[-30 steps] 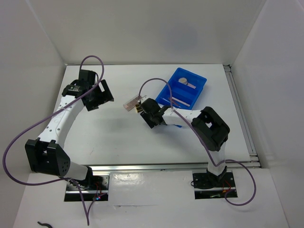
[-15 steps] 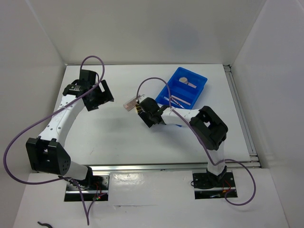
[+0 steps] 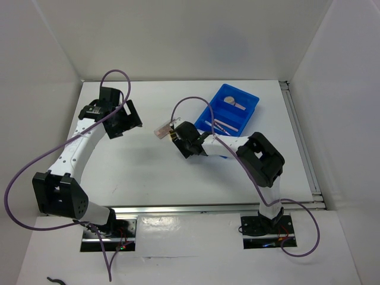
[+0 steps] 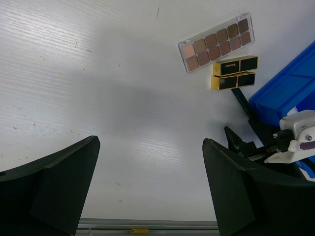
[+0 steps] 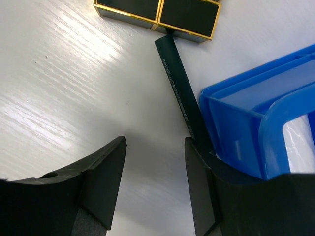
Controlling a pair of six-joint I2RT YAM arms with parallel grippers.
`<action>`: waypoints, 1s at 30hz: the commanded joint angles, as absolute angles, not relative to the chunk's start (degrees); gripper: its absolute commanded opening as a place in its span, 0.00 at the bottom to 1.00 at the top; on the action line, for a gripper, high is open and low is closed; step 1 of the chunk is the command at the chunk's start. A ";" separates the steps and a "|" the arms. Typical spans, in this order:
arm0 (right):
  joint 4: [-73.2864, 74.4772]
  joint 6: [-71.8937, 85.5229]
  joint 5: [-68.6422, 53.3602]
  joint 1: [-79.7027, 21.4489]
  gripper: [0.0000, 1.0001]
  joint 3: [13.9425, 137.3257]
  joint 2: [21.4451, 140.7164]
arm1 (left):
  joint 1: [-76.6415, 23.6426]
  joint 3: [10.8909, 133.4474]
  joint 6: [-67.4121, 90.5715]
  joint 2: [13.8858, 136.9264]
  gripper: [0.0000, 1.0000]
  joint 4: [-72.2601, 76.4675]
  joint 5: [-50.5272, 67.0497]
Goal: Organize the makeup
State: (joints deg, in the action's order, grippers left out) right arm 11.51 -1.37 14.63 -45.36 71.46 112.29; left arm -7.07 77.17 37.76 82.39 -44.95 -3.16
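Now, take the step in hand to be picking up the pencil (image 5: 178, 88). Note the right pincer (image 5: 155, 147) low over the surface (image 5: 64, 88), spread, pinching nothing. Find the pencil lying flat, touching the two gold-edged cases (image 5: 157, 12) at one end and running, by the look of it, close against the wall of the bin (image 5: 246, 113) at the other, partly hidden there behind one finger (image 5: 202, 196).

Shift the pincer toward the pencil's free middle, away from the bin wall, to stop that finger catching on the plastic. Turn the wrist to set the jaws across the shaft, not along it. Come right down to the surface before closing, given so thin and low a thing. Close gently; expect rolling otherwise. Avoid nudging the cases and the palette (image 4: 216, 42) just beyond them. Lift straight, then carry over to the bin, already holding a round compact (image 3: 230, 101). Leave the left pincer (image 4: 150, 142) well apart, spread wide and empty.

As for writing: see a line of small gold print along the pencil and gold lettering on the cases, both too small to read. No brand legible anywhere.
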 commanded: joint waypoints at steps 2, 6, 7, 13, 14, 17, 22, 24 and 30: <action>10.38 -0.62 13.18 -44.91 0.55 69.61 108.55 | -7.12 78.66 37.71 82.00 1.00 -44.47 -3.87; 11.15 -1.76 13.18 -45.53 0.40 72.76 107.40 | -7.12 78.66 37.71 82.00 1.00 -44.47 -3.87; 11.68 -2.54 13.18 -45.53 0.31 74.69 107.92 | -7.12 78.66 37.18 82.00 1.00 -44.47 -3.87; 14.77 -5.62 11.34 -45.53 0.15 80.50 110.30 | -7.12 78.66 37.18 81.39 1.00 -44.47 -4.39; 15.29 -5.63 11.34 -45.53 0.17 81.73 111.09 | -7.12 78.66 37.18 81.39 1.00 -44.47 -4.39; 15.82 -6.76 11.34 -45.53 0.24 84.02 113.11 | -7.12 79.18 36.65 80.86 1.00 -45.00 -4.39; 19.85 -7.91 10.64 -45.53 0.33 89.64 118.47 | -7.12 79.19 36.65 80.86 1.00 -45.00 -4.92; 20.57 -7.91 10.63 -45.53 0.33 90.26 119.71 | -7.12 79.72 36.65 80.86 1.00 -45.00 -5.44; 19.95 -7.91 11.86 -45.53 0.42 88.07 120.23 | -7.12 78.58 36.12 80.86 1.00 -45.00 -5.45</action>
